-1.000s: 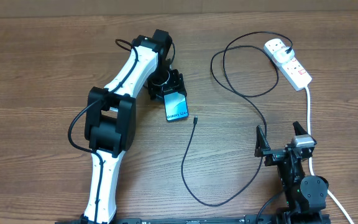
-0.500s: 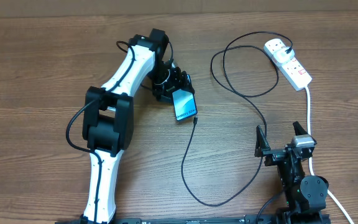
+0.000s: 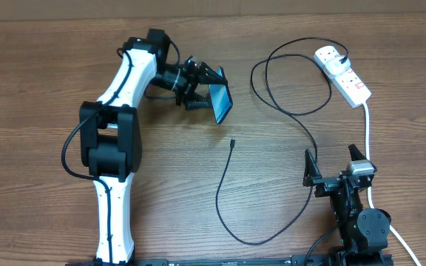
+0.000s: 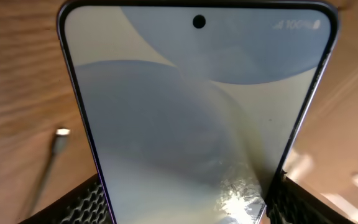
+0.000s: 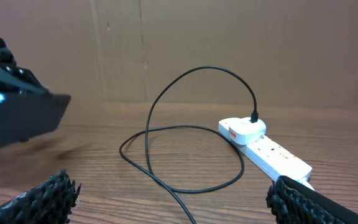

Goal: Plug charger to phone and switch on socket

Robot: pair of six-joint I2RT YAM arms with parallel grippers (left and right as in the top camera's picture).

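Wooden worktop [image 3: 43,89]: socket [image 3: 344,74] at far right with the charger [image 3: 224,188] plugged into it, cable tip lying loose mid-worktop. Left hand [image 3: 207,90] pinches the phone [image 3: 222,102], tilted and off the worktop, just beyond the tip. Right hand [image 3: 337,164] spread, near right.

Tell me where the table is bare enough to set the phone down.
Widest bare table: left of the left arm. Also free: between that arm and the charger, below the phone in the left gripper. Crowded: far right, where charger loops, socket, white cord and right gripper meet.
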